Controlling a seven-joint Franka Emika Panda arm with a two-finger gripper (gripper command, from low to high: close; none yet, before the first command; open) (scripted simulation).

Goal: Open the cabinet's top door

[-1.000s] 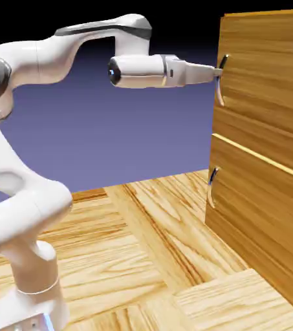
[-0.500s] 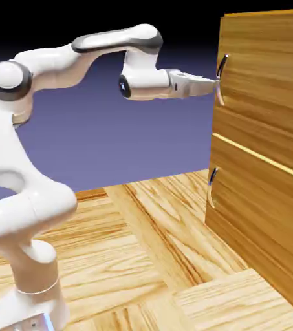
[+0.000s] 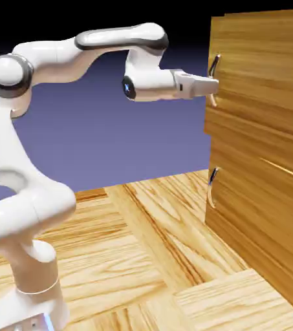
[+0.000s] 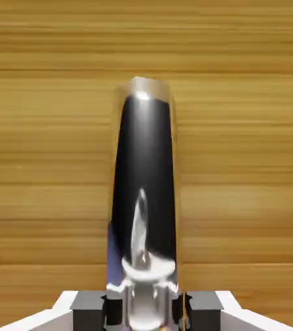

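The brown wood-grain cabinet [image 3: 265, 194] fills the exterior view's right side. Its top door [image 3: 265, 71] stands slightly ajar, its handle edge pulled out past the lower panel. My gripper [image 3: 211, 85] is shut on the top door's curved silver handle [image 3: 213, 77]. In the hand view the handle [image 4: 143, 194] rises large and dark between my two grey fingertips [image 4: 87, 307], with the door's wood [image 4: 239, 129] behind it. The lower door's handle [image 3: 212, 185] hangs untouched below.
A wooden parquet floor spreads under the arm, with a flat lighter patch [image 3: 239, 304] at the front right. The white arm [image 3: 58, 58] arches from the lower left toward the cabinet.
The jaws have shut on the top door's handle. The hand has since drawn back to the left, and the top door's edge has swung out with it.
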